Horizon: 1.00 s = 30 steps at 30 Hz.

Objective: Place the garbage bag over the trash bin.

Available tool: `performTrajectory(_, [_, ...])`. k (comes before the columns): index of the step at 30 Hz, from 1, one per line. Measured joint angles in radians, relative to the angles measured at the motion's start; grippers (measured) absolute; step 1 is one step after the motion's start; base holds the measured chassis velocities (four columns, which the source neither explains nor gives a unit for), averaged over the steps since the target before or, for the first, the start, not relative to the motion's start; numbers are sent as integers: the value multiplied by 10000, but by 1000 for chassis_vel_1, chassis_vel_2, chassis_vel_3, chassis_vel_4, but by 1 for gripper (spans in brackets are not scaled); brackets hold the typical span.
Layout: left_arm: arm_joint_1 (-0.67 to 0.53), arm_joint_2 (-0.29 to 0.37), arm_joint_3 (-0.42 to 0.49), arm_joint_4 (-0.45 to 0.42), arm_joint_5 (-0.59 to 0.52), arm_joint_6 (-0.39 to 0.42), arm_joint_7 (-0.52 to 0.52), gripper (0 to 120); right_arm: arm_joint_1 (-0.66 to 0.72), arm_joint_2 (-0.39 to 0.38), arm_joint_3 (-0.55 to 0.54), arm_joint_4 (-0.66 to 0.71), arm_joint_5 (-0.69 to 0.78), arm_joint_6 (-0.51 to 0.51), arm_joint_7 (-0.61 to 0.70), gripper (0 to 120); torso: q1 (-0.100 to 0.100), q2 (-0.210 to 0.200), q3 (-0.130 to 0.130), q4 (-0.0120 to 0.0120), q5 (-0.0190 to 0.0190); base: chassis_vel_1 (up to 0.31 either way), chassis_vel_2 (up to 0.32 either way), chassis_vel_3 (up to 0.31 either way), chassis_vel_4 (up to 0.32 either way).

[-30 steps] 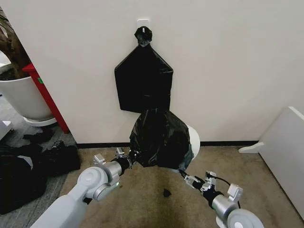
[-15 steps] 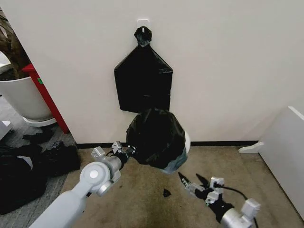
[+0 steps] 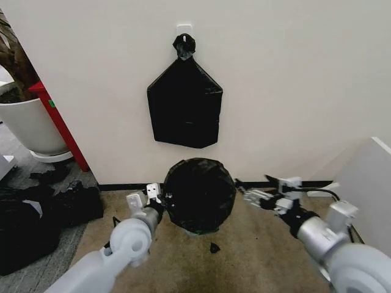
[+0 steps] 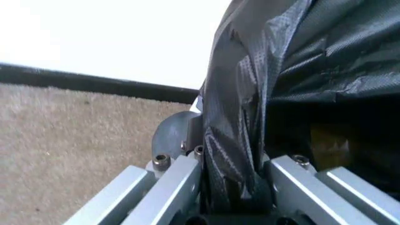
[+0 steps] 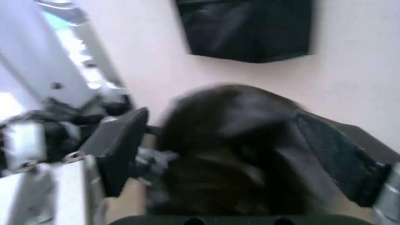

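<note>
From my station I see the white wall [image 3: 293, 91] with the flat bundle of bags [image 3: 184, 110] hanging from a hook, and on the carpet [image 3: 244, 256] just below it the garbage bag [image 3: 198, 194], dark, crinkly and open at the top, standing by the baseboard. I judge the trash bin [image 3: 197, 232] is underneath it, since only a pale greenish sliver shows at the bag's lower edge. The left gripper [image 3: 154, 196] is at the bag's left side, and its wrist view shows the fingers [image 4: 168, 180] closed tight on a pleat of the bag film. The right gripper [image 3: 250, 192] hangs just to the right of the bag with its two fingers spread wide and nothing between them; the dark open bag sits framed between them in the right wrist view. To do this step well, I would keep the left pinch firm as an anchor, bring the right fingers onto the opposite rim, and draw the film down evenly so the thin plastic neither tears nor tips the light bin.
</note>
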<state>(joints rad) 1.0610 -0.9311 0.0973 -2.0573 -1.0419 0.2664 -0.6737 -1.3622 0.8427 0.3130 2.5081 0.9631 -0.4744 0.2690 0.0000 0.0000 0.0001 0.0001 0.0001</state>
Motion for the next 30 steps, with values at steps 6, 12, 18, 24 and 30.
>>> performTrajectory(6, [521,-190,363,-84,1225,-158,299,0,1895,1336,-3113,-585,1569,-83,3090,56,0,-1,0,1,0,0,0,0,0])
performTrajectory(12, [693,-233,406,-173,1610,-297,531,0,2780,2599,-4263,-1482,3498,526,6425,36,0,0,-1,0,-3,0,0,0,0])
performTrajectory(18, [786,-171,401,-187,2037,-449,959,0,3193,3331,-4512,-2679,2916,1185,7191,14,0,0,-1,-1,-3,0,0,0,0])
performTrajectory(24, [911,-158,372,-375,2147,-491,1165,0,3461,3549,-4617,-3666,2457,1202,7184,0,0,0,0,-1,-3,0,0,0,0])
performTrajectory(30, [1091,-128,301,-558,2454,-579,1451,0,3747,3773,-4767,-4701,2337,1350,7441,0,0,-1,0,-1,-2,0,0,0,0])
